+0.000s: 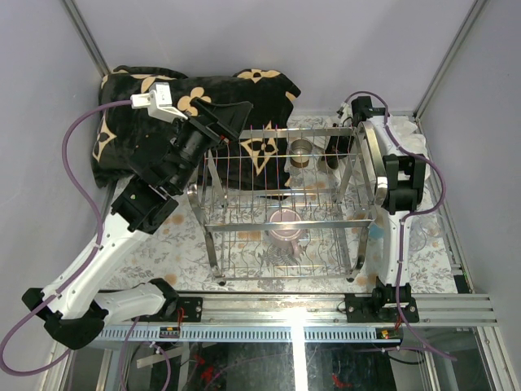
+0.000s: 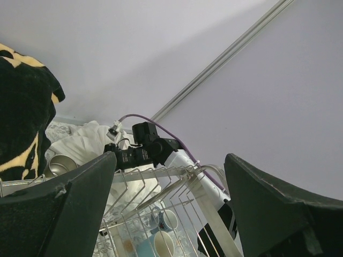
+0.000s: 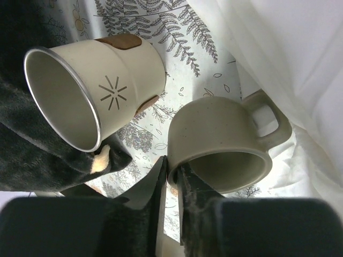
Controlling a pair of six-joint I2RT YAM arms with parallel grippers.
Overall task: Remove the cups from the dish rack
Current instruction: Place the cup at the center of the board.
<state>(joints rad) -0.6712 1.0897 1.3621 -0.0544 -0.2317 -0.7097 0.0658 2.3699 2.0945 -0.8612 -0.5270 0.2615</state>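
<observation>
unloading looks partway done: cream cup [image 3: 102,91] and beige mug [image 3: 225,139] sit on the tabletop [image 3: 177,43] behind the dish rack [image 1: 220,244], right tool [image 3: 172,174] pinching the mug's rim. pink mug [image 1: 285,224] waits inside the rack; left tool [image 2: 170,160] hangs wide open above.

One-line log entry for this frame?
left pincer open above dish rack | right pincer gripping beige mug rim, beside cream cup | pink cup in rack

Right wrist view: I count two cups, one cream cup [image 3: 96,91] and one beige mug [image 3: 225,139]. Top view: one rack [image 1: 244,221], one pink cup [image 1: 285,221].
</observation>
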